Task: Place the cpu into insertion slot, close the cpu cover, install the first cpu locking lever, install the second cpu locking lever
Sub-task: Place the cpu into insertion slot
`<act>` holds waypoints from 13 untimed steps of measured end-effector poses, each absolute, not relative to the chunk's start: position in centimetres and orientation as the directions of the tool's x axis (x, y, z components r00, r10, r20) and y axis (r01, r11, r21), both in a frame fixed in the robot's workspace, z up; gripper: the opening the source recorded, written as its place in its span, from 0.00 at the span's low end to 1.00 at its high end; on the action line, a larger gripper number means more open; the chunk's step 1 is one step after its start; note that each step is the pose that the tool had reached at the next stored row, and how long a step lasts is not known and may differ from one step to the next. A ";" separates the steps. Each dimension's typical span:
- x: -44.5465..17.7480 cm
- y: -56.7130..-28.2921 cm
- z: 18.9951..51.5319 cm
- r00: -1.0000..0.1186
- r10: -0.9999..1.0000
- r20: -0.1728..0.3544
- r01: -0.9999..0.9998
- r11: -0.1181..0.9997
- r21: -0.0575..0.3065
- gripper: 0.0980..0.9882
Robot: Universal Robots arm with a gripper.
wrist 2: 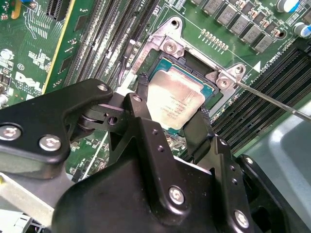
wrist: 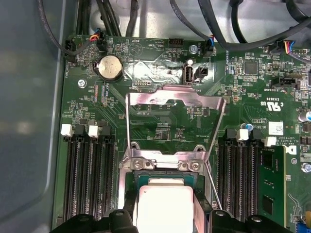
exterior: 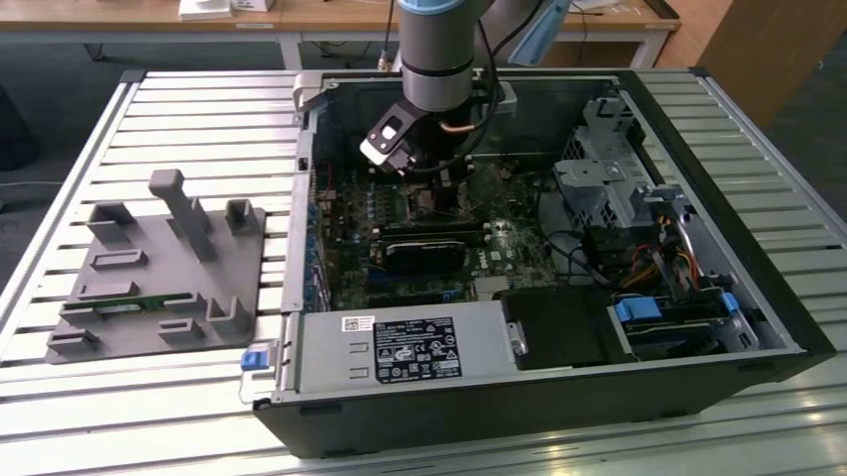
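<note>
cpu (wrist 2: 177, 97) held between gripper (wrist 2: 173, 108) jaws, over insertion slot (wrist 2: 192, 62), cpu cover (wrist: 146, 97) raised

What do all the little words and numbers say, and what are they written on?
Dark label on the silver box: print too small to read.
cpu top: faint lettering, too small to read.
Green circuit board: tiny white markings, too small to read.
</note>
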State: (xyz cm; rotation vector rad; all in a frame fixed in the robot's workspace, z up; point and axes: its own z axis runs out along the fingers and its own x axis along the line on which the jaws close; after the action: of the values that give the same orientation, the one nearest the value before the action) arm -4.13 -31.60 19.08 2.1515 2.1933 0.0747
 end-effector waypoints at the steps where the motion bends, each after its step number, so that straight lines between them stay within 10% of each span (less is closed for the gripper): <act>1: -4.1 -31.6 19.1 -0.019 1.000 -0.015 0.996 0.020 0.082 0.49; 13: -4.1 -31.6 19.1 -0.019 1.000 -0.015 0.996 0.020 0.082 0.57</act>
State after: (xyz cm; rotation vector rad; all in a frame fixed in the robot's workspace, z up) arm -4.09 -31.61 19.08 2.1512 2.1935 0.0746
